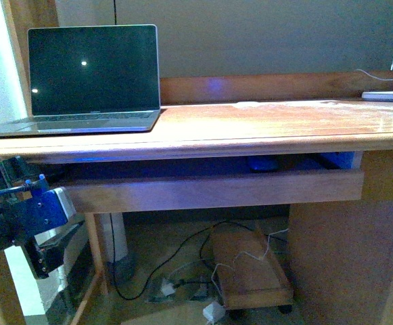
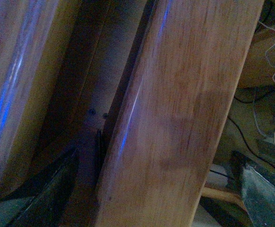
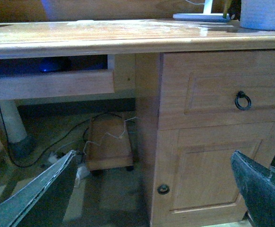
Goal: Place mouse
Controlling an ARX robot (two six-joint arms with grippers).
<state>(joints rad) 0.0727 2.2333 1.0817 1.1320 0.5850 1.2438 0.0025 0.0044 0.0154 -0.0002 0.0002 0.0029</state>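
A small dark domed shape, apparently the mouse (image 1: 262, 164), lies in the shadowed pull-out tray (image 1: 210, 191) under the desktop; the right wrist view shows the mouse (image 3: 52, 64) dimly with a blue glow. My left gripper (image 1: 51, 247) hangs open at the lower left, below the tray's left end. In the left wrist view the left gripper (image 2: 156, 198) is spread wide with a wooden board (image 2: 175, 118) close up between its fingers. My right gripper (image 3: 151, 189) is open and empty, facing the desk's cabinet side, and is outside the front view.
An open laptop (image 1: 91, 78) sits at the desktop's left. A white lamp base (image 1: 389, 96) stands at the far right. Below the desktop are a drawer with a ring pull (image 3: 243, 100) and a cabinet door (image 3: 213, 175). Cables and a wheeled wooden stand (image 1: 250, 271) lie on the floor.
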